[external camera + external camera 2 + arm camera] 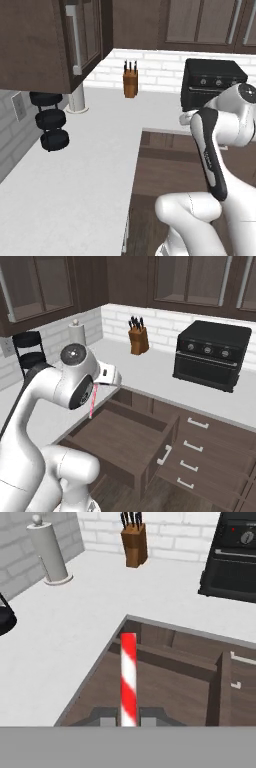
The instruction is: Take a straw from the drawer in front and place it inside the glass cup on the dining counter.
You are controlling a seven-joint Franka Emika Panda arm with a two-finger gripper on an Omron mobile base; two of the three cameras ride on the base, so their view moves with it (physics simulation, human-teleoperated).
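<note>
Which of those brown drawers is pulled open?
The wide top drawer beside the counter corner, under the tool shut on the straw. The drawers with white handles to its right stay closed.

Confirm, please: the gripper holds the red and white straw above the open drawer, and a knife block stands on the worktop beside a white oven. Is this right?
Not quite. The oven is black, not white, as the right base view shows. The rest is right: the gripper is shut on the straw above the open drawer, and the knife block stands on the worktop.
</note>
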